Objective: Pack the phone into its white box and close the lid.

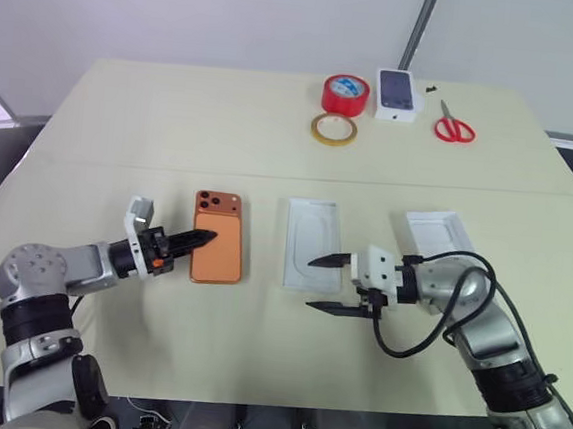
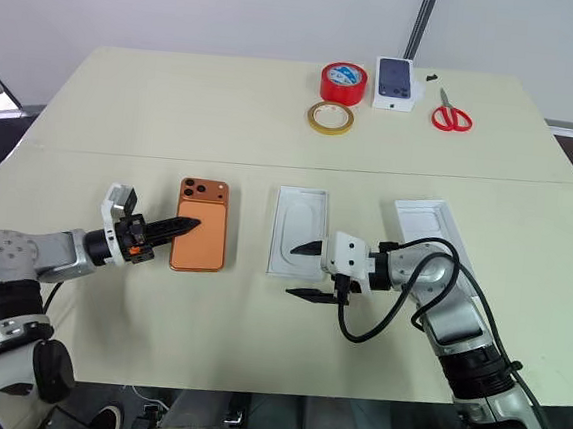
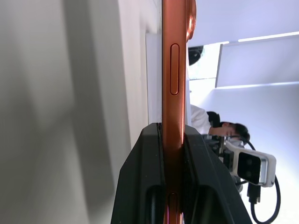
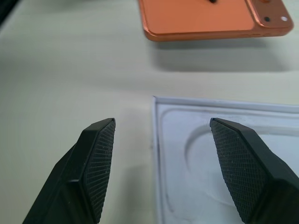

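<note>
The copper-orange phone [image 1: 220, 259] shows its back, with the lens cluster at its far corner. My left gripper [image 1: 209, 236] is shut on the phone's left edge, and the left wrist view shows that edge [image 3: 175, 70] clamped between the fingers [image 3: 145, 186]. In the right wrist view the phone [image 4: 201, 18] hangs a little above its shadow on the table. The white box [image 1: 314, 242] lies open to the phone's right, its moulded recess facing up. My right gripper [image 1: 313, 282] stands open at the box's near end, holding nothing.
Another white box part [image 1: 440, 233] lies just beyond my right wrist. At the far side stand a red tape roll [image 1: 345, 92], a yellow tape ring [image 1: 333, 129], a small white box [image 1: 398, 94] with a dark phone picture, and red scissors [image 1: 455, 126].
</note>
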